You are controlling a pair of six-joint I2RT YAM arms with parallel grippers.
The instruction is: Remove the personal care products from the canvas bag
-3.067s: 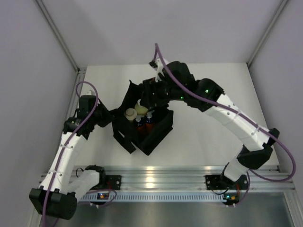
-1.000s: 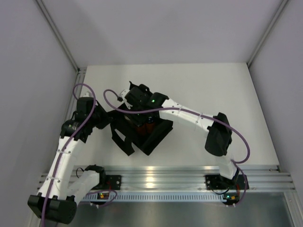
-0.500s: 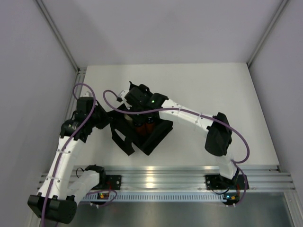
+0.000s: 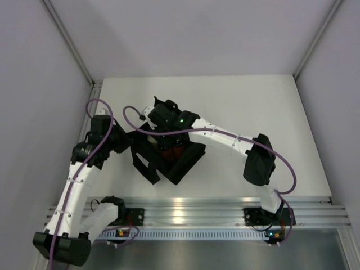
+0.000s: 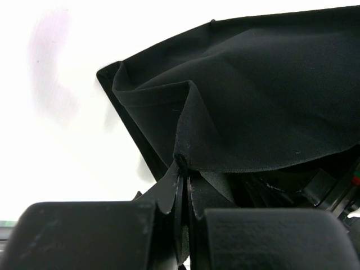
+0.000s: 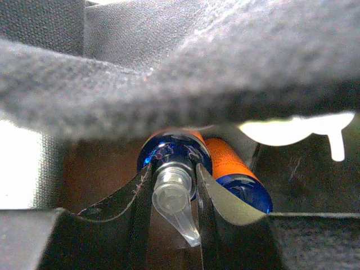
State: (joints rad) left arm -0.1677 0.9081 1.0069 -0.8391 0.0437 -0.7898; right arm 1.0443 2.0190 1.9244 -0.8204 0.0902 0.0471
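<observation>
- Two arms on the job. The left gripper [image 5: 183, 169] has its jaws nipped tight on a fold of the canvas bag [image 5: 253, 112] rim, on the white surface [image 4: 253, 101].
- The right gripper [image 6: 174, 194] is down inside the bag, jaws narrow and clamping the pump neck of an orange bottle [image 6: 169, 152]. A second orange bottle [image 6: 236, 171] lies just beside it.
- Step: pulling a bottle out; none looks out yet. The next move probably needs a straight lift past the floppy rim.

Top cam looks steeply down from above the near edge. Both wrist cams sit tight against the canvas bag [image 4: 177, 166], which also shows overhead.
</observation>
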